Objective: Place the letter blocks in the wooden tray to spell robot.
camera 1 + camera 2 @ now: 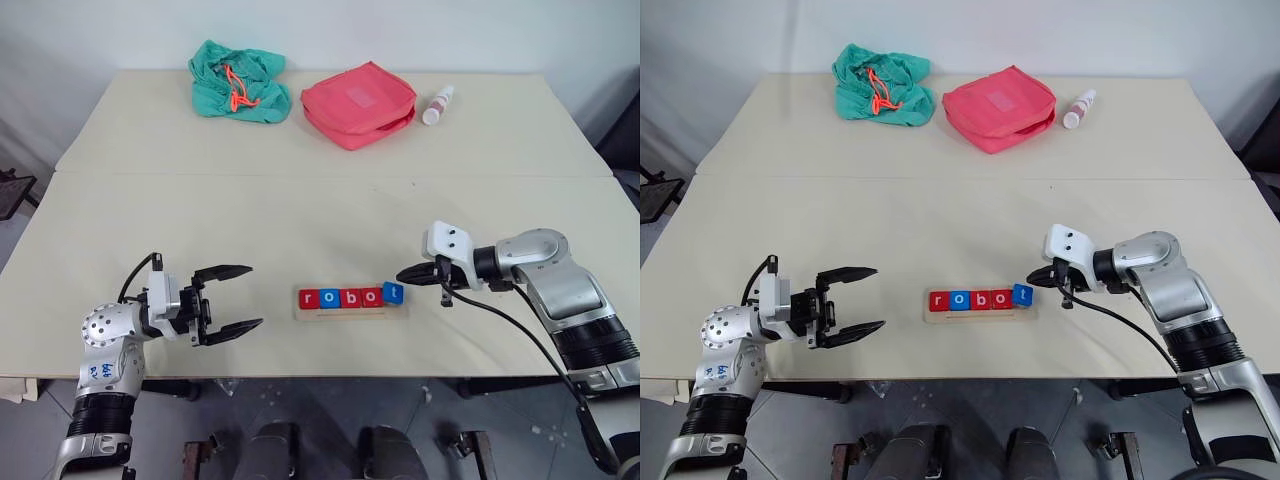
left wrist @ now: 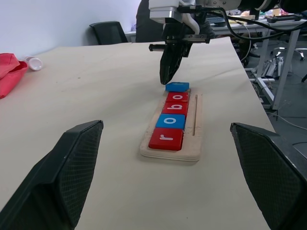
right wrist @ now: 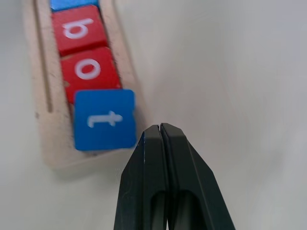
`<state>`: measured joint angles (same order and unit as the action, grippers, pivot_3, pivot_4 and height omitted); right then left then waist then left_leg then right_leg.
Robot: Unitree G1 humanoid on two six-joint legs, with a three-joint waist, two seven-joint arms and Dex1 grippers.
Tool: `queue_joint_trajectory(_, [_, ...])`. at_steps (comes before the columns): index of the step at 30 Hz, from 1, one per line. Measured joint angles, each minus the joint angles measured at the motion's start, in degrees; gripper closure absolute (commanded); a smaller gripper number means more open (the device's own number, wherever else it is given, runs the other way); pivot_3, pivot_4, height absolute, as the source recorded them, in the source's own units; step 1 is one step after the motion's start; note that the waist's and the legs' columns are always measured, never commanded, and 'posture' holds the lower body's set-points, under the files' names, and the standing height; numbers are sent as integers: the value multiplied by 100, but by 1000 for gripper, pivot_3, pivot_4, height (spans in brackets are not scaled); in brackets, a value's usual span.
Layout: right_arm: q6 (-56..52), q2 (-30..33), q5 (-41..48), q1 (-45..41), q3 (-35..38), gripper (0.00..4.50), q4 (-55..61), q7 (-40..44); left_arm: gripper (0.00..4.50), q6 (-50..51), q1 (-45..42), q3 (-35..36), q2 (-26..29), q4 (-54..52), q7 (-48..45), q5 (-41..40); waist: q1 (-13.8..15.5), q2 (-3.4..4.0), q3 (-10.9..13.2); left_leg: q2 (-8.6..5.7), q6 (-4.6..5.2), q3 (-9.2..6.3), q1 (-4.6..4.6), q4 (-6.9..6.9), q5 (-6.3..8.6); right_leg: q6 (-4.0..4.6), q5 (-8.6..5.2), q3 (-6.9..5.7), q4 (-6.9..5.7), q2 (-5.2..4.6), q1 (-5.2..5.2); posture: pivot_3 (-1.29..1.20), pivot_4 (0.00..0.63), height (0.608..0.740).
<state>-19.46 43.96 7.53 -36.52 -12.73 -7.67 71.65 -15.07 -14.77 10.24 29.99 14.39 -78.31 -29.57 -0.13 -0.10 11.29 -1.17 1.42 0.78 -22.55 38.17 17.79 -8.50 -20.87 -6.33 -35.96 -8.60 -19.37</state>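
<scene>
The wooden tray [image 1: 350, 314] lies near the table's front edge. In its slot sit a red r [image 1: 308, 298], a blue o [image 1: 330, 298], a red b [image 1: 350, 298] and a red o [image 1: 371, 297] in a row. The blue t [image 1: 393, 292] lies askew at the right end, out of line and partly over the tray's rim [image 3: 53, 158]. My right gripper [image 1: 402, 276] is shut on nothing, its tips just right of the t block [image 3: 103, 120] and apart from it. My left gripper [image 1: 254, 296] stands open to the left of the tray, pointing at it, with nothing between its fingers.
At the back of the table lie a green cloth bag [image 1: 238, 82], a red pouch [image 1: 358, 103] and a small white bottle [image 1: 438, 104]. A seam [image 1: 300, 175] crosses the tabletop. The tray sits close to the front edge.
</scene>
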Motion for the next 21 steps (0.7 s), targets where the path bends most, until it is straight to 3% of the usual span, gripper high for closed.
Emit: queue_joint_trajectory(21, [-182, -71, 158, 168, 24, 4456, 317, -197, 0, -34, -11, -1, -16, -2, 28, 1, -2, 0, 0, 0, 0, -1, 0, 0, 0, 0, 0, 0, 0, 0, 0, 0, 150, 740])
